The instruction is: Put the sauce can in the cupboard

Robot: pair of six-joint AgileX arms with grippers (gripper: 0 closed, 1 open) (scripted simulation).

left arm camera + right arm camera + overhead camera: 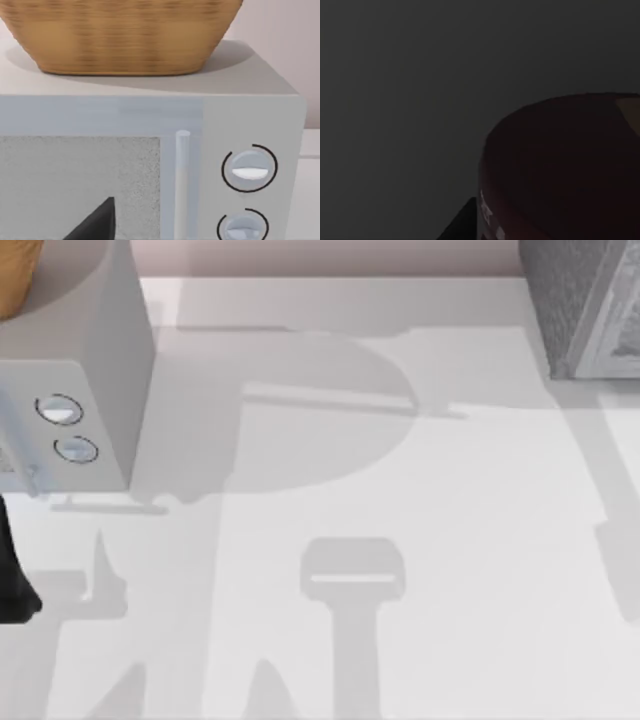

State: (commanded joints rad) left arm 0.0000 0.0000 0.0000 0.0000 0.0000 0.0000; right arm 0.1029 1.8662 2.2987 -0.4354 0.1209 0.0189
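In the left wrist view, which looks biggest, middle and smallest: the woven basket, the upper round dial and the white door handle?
Largest to smallest as they look there:
1. The woven basket, spanning most of the width, though cut off at the edges.
2. The upper round dial.
3. The white door handle, taller than the dial but much thinner; close call.

One smooth pale grey box [85,390] with two round dials [59,410], one woven tan wicker basket [120,35] on top. One dark grey speckled cupboard [575,300]. One white table [450,540]. Right wrist view dark.
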